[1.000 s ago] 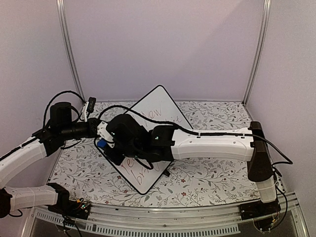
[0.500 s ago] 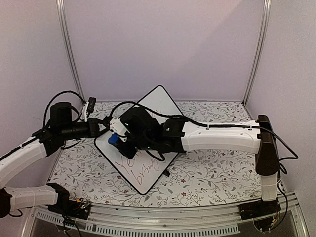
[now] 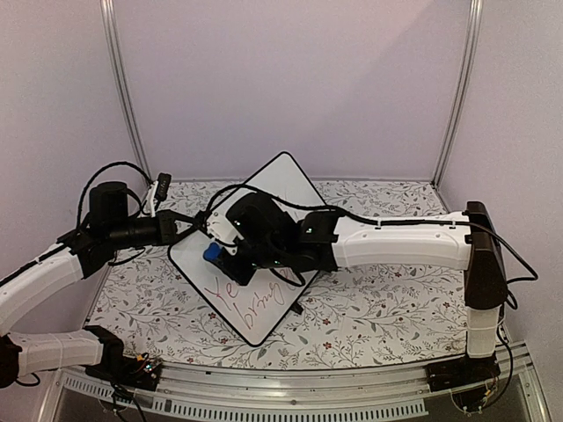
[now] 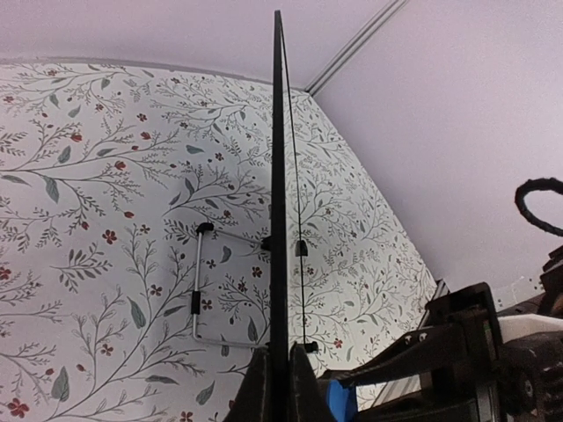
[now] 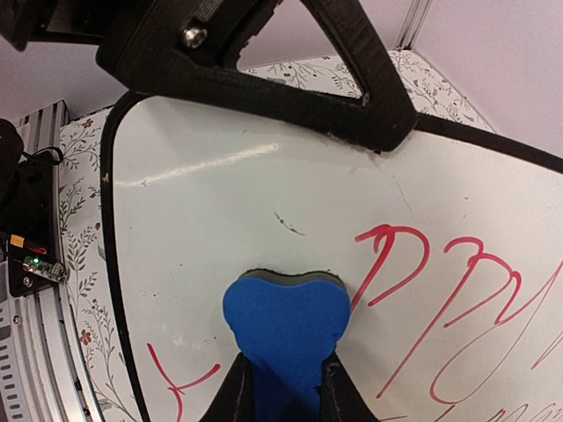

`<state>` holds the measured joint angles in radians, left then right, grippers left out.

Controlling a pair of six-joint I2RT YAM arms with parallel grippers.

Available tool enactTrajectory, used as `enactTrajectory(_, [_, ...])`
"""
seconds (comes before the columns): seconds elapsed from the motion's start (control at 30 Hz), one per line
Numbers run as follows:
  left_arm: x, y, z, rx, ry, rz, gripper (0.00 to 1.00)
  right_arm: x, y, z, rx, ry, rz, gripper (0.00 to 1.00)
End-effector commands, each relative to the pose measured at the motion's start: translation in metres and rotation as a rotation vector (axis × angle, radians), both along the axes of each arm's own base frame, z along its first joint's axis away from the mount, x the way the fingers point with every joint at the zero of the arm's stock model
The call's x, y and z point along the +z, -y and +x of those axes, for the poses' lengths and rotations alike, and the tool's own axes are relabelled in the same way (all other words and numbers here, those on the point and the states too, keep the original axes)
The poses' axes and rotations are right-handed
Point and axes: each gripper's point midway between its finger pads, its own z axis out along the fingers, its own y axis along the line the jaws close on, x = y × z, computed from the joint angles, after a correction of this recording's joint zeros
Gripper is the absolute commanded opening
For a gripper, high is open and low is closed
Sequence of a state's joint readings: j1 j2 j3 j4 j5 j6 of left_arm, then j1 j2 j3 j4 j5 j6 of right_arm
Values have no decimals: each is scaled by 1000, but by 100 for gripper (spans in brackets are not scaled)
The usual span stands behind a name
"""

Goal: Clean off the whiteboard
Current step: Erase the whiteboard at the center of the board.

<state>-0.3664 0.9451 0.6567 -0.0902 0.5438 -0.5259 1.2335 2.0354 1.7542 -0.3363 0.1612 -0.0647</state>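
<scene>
Gripping the whiteboard's left edge, your left gripper held it propped on the bench; your right gripper, clamping the blue eraser, pressed its face, red writing just beyond, toward its middle.

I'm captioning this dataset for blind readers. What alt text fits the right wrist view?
The right gripper, shut on a blue eraser, holds it against the whiteboard beside red marker writing. Above, the left gripper clamps the board's rim, and a floral-patterned table shows beyond it.
</scene>
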Motion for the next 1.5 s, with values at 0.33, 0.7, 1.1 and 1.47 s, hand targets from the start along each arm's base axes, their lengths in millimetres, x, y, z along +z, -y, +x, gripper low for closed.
enactTrajectory(0.33, [23, 13, -8, -83, 88, -44, 0, -30, 30, -12, 13, -90, -68, 3])
enactTrajectory(0.7, [22, 13, -8, -83, 86, -43, 0, -3, 12, 5, -38, -50, 12, 3])
enactTrajectory(1.1, [22, 14, -9, -91, 85, -45, 0, 17, -12, 22, -36, -10, 48, 3])
enactTrajectory(1.47, [23, 14, -9, -91, 90, -46, 0, 9, -14, 33, -47, -21, 33, 3])
